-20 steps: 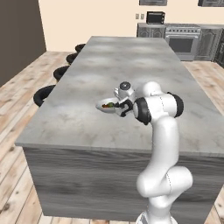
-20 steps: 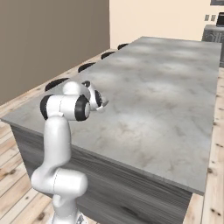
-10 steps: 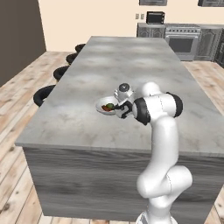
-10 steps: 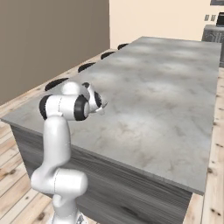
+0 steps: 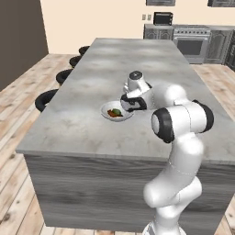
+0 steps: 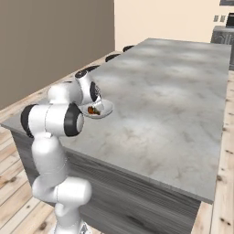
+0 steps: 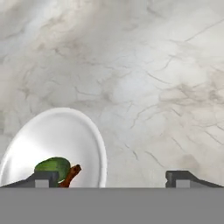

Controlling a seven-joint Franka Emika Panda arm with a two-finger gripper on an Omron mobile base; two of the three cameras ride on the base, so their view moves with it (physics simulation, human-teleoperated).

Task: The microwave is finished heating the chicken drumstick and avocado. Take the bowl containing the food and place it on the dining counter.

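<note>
The bowl [image 5: 116, 112] sits flat on the grey stone table [image 5: 137, 64], well in from the long edge lined with black stools [image 5: 47, 98]. Inside it lie the green avocado [image 7: 52, 168] and the reddish-brown drumstick [image 7: 71, 174], touching each other. The gripper [image 7: 113, 178] hangs just beside the bowl, its fingers [image 7: 183, 178] spread wide and holding nothing; one tip stands over the bowl's rim, the other over bare stone.

Bowl [image 7: 61, 144] cut off at hand view's bottom left; drumstick [image 7: 72, 174] mostly hidden. Gripper [image 5: 130, 103] fingertips blocked by the hand in left base view.
</note>
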